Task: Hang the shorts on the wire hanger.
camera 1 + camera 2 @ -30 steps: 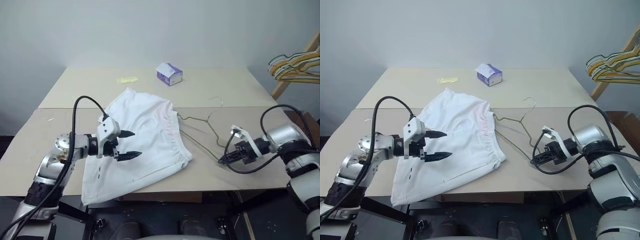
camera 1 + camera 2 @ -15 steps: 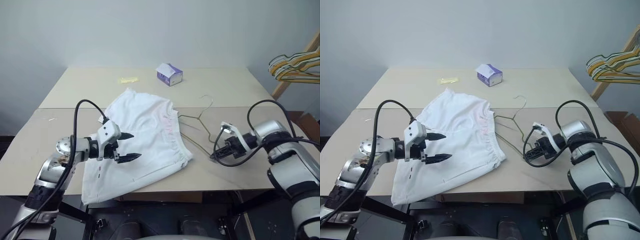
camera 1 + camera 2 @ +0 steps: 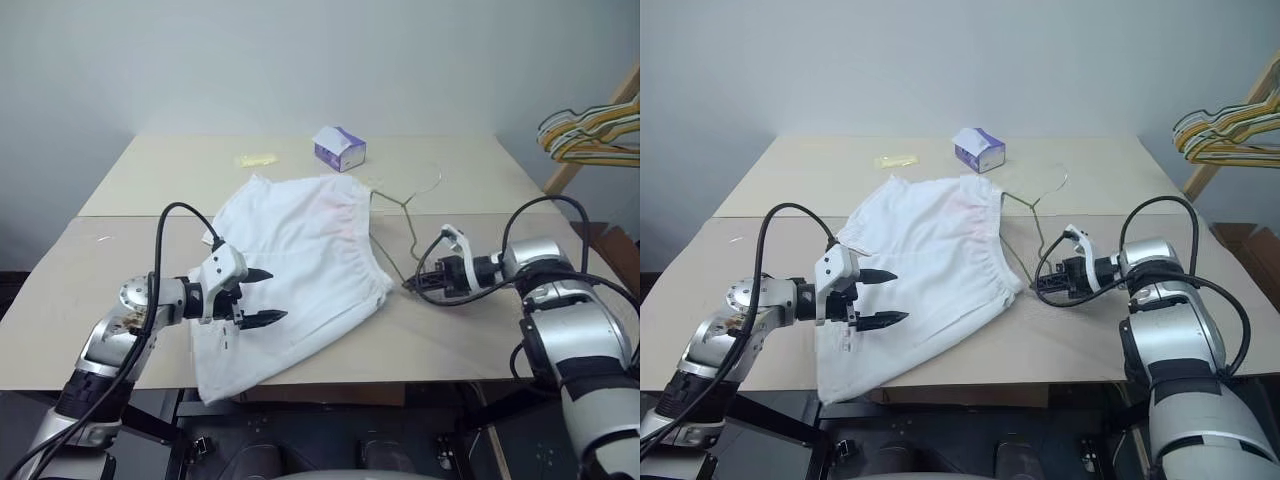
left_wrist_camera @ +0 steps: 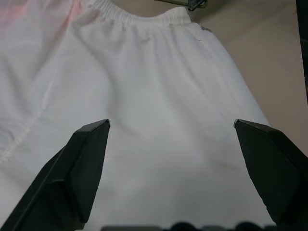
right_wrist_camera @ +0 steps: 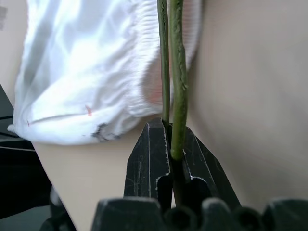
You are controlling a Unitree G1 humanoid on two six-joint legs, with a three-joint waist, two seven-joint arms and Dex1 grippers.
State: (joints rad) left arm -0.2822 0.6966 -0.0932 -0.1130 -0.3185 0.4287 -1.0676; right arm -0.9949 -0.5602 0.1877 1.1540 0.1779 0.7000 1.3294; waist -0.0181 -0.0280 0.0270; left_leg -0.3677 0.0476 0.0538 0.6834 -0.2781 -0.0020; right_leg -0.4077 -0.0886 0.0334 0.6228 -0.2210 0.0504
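The shorts (image 3: pixel 300 270) lie flat on the bench (image 3: pixel 480 170), directly under and ahead of our left end effector (image 3: pixel 262 297), whose fingers stand wide apart above the fabric and grip nothing. Our right end effector (image 3: pixel 412 285) is pinched together on the wire hanger (image 3: pixel 408 228) at one corner, just beside the waistband's near end. The hanger's wires run away from that end effector toward the far side of the bench, with the hook at the far end, near the small purple-and-white box (image 3: pixel 339 148). The shorts' long axis runs diagonally: the gathered waistband faces the right end effector, and the leg hems point to the left, one beyond the left end effector and the other near the bench's front edge. We judge the step in hand to be feeding the hanger's corner into the waist opening. To do it well, we should keep the wire low and roughly level with the fabric, and have the left end effector close on the upper layer near the waistband to lift it open, so the wire slides inside rather than pushing the shorts along the bench.
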